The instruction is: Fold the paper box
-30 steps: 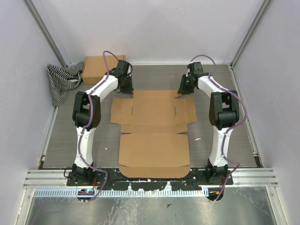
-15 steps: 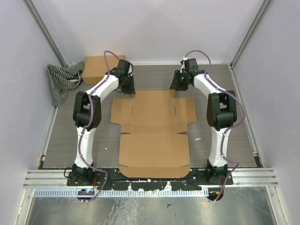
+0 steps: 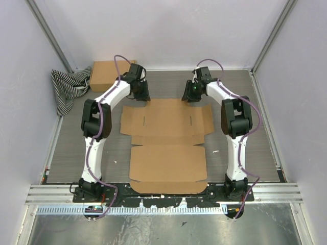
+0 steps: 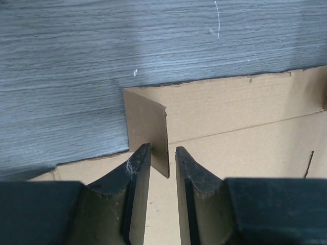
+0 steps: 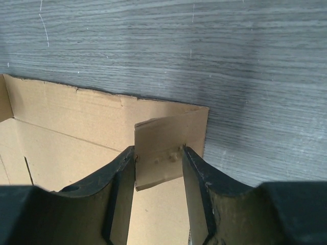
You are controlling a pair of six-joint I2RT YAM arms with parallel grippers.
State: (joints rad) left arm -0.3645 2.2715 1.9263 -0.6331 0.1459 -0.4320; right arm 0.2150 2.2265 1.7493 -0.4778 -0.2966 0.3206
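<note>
At far left a striped cloth (image 3: 69, 89) lies bunched against the wall, touching a closed cardboard box (image 3: 110, 74) whose contents are hidden. The left gripper (image 4: 162, 148), jaws narrowly apart, straddles a raised corner flap without pinching it. The paper box (image 3: 166, 143) lies unfolded mid-table between the arms. The right gripper (image 5: 159, 149), jaws wider apart, frames the opposite raised flap. The grey wood-grain table (image 3: 260, 138) is walled in pale panels.

striped cloth (image 3: 69, 87): far left corner | closed brown box (image 3: 108, 74): just beside it, by back wall | grey wood-grain table (image 3: 71, 148)
</note>
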